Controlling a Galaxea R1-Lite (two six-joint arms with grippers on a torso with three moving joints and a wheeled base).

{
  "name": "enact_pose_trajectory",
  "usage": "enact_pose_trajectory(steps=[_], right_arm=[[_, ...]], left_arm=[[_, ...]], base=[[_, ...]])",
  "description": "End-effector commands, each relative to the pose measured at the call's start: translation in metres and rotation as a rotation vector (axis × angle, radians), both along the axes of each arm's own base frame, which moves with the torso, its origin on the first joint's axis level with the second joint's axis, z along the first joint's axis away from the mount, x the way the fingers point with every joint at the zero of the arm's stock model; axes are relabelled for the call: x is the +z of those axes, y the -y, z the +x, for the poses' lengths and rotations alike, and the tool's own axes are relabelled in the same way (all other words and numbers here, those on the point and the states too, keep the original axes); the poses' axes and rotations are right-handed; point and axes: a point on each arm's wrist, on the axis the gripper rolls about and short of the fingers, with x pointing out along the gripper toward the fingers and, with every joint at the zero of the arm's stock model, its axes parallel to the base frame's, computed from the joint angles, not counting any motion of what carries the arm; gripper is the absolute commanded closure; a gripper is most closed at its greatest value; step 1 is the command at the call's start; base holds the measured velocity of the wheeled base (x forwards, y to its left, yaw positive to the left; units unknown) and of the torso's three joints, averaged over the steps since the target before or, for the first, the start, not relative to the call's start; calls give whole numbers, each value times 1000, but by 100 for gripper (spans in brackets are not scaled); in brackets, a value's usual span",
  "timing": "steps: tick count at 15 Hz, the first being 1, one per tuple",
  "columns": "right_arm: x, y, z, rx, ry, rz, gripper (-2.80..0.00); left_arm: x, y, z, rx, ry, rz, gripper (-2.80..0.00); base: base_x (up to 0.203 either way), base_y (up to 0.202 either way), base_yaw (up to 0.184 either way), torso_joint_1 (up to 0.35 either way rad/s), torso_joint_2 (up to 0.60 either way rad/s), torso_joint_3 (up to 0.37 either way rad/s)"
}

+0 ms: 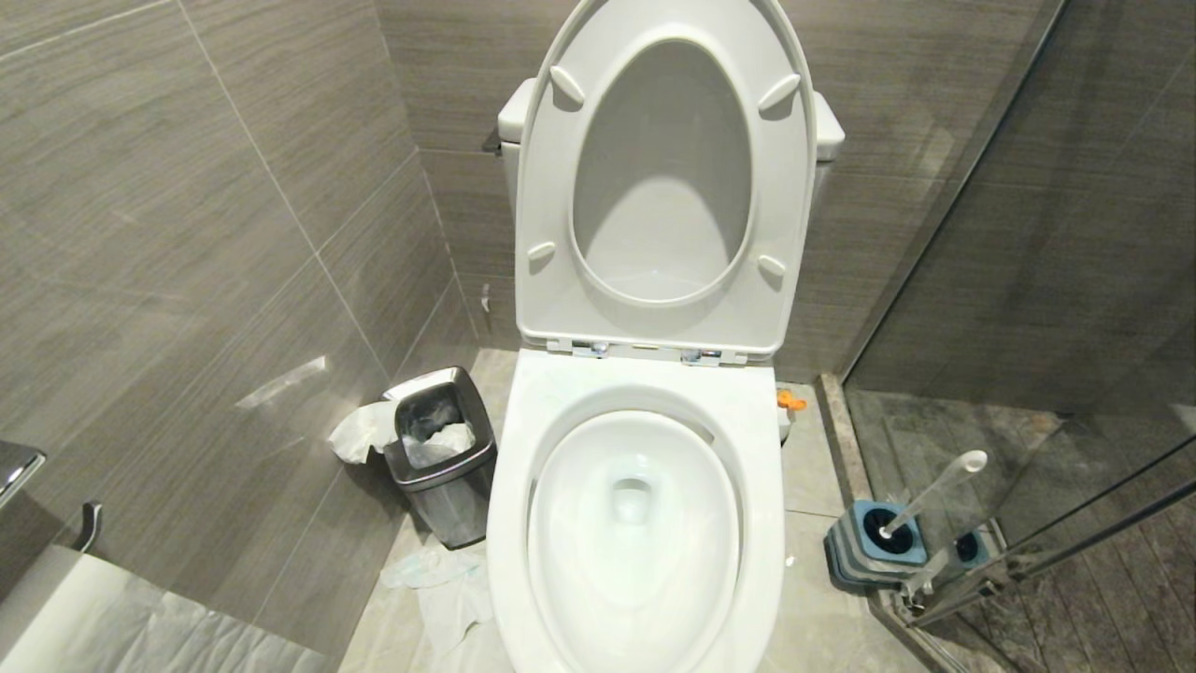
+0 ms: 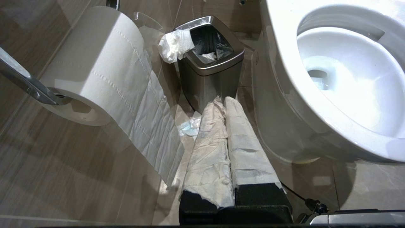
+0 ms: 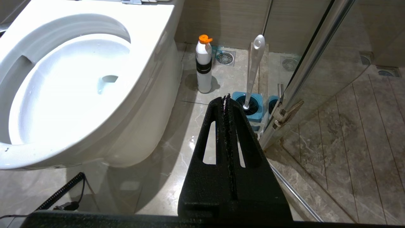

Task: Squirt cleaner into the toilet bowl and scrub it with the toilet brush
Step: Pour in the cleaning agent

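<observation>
On my head view, the toilet paper roll sits low at eight o'clock, a sheet trailing off it. At about seven o'clock of centre stands the steel waste bin, black-lined, with crumpled tissue draped over its rim and more paper on the floor tiles just beside it. My left gripper shows only in its own wrist view: fingers wrapped in white paper, pressed together, clenched on nothing, pointing toward the bin.

Dead centre is the toilet bowl, seat and lid raised upright against the tank, clear water in the basin. At its three o'clock, near the wall, stands a white cleaner bottle with an orange cap.

My right gripper is likewise closed tight and empty, aimed at the blue-topped holder at four o'clock. The toilet brush stands in that holder, white handle tilted toward the glass shower door.
</observation>
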Motion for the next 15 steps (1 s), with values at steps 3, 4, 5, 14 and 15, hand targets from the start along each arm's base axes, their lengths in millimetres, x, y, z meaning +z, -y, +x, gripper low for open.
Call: enact_pose_trajectory(steps=[3, 4, 5, 14, 15], right_arm=[[0, 0, 0, -1, 1, 0, 0], [0, 0, 0, -1, 0, 0, 0], [0, 0, 0, -1, 0, 0, 0], [0, 0, 0, -1, 0, 0, 0], [0, 0, 0, -1, 0, 0, 0]], left_arm=[[0, 0, 0, 0, -3, 3, 0], [0, 0, 0, 0, -3, 3, 0], [0, 0, 0, 0, -3, 3, 0], [0, 0, 0, 0, -3, 3, 0], [0, 0, 0, 0, -3, 4, 0]], base=[[0, 0, 0, 0, 0, 0], [0, 0, 0, 0, 0, 0], [0, 0, 0, 0, 0, 0], [0, 0, 0, 0, 0, 0], [0, 0, 0, 0, 0, 0]])
